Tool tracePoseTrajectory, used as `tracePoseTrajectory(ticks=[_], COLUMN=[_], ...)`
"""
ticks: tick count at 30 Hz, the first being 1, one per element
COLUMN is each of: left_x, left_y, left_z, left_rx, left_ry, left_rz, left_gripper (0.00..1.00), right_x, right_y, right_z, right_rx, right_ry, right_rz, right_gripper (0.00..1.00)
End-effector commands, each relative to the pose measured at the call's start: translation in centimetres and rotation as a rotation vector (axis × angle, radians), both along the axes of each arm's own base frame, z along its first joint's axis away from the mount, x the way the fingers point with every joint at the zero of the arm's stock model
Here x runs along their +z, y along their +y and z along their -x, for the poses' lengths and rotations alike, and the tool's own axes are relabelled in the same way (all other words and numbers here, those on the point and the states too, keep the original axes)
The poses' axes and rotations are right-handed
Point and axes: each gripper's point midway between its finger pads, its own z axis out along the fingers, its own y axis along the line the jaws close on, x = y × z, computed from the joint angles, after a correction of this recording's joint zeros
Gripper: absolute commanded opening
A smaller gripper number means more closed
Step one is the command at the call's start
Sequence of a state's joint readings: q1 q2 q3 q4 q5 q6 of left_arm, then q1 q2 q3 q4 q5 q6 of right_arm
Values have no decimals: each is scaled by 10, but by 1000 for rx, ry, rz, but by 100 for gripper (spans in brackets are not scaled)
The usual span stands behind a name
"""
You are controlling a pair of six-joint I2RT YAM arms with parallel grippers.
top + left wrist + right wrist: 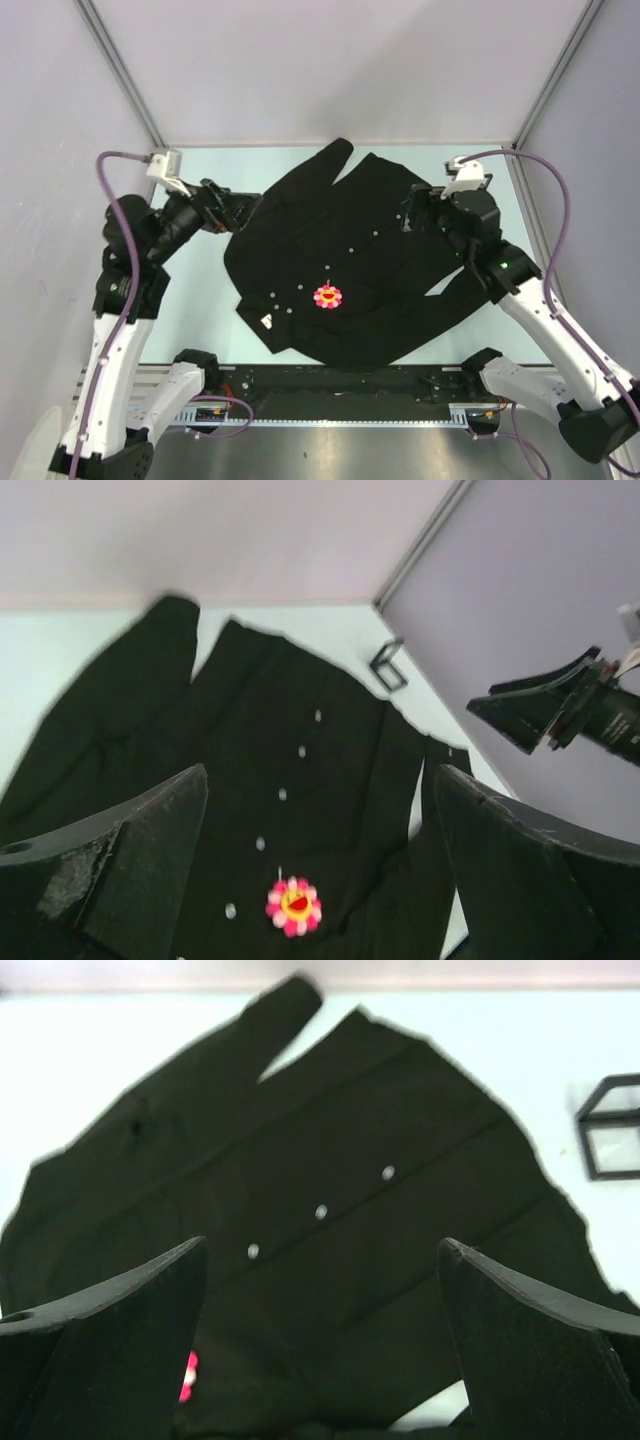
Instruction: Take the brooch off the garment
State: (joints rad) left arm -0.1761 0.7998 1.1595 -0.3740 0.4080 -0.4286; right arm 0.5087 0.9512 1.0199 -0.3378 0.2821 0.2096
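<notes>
The garment point(350, 260), a large black button-up shirt with small white buttons, lies spread on the table. The brooch point(327, 296), a pink flower with a yellow centre, sits on the shirt near its front edge. It also shows in the left wrist view point(293, 906) and partly behind a finger in the right wrist view point(188, 1377). My left gripper point(245, 208) is open and empty above the shirt's left edge. My right gripper point(413, 212) is open and empty above the shirt's right side. The shirt shows in both wrist views point(280, 760) point(330, 1250).
A pale green table top point(200, 290) lies under the shirt, between grey walls. A small black wire frame point(612, 1140) stands on the table beyond the shirt, also in the left wrist view point(387, 667). A white tag point(267, 321) shows at the shirt's near-left corner.
</notes>
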Motion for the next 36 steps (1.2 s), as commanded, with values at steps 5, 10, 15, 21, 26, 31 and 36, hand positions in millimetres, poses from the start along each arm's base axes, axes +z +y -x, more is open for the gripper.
tracePoseTrajectory(ticks=[5, 10, 15, 21, 26, 31, 36], left_x=[-111, -170, -217, -243, -251, -248, -233], left_y=[-32, -62, -67, -51, -25, -4, 13], left_z=[-12, 4, 14, 22, 24, 27, 34], left_rx=[-155, -263, -144, -2, 161, 279, 340], left_ry=[380, 523, 620, 636, 655, 628, 557], left_rz=[91, 124, 22, 168, 190, 233, 284], left_gripper=[100, 100, 83, 74, 63, 61, 61], right_x=[-51, -103, -162, -200, -225, -235, -251], right_y=[78, 147, 195, 220, 233, 237, 234], right_z=[6, 29, 56, 78, 85, 89, 87], right_rx=[220, 396, 538, 598, 621, 614, 587], right_ry=[126, 211, 305, 303, 317, 318, 326], right_rz=[139, 222, 273, 389, 414, 433, 473], right_gripper=[100, 100, 88, 59, 50, 53, 57])
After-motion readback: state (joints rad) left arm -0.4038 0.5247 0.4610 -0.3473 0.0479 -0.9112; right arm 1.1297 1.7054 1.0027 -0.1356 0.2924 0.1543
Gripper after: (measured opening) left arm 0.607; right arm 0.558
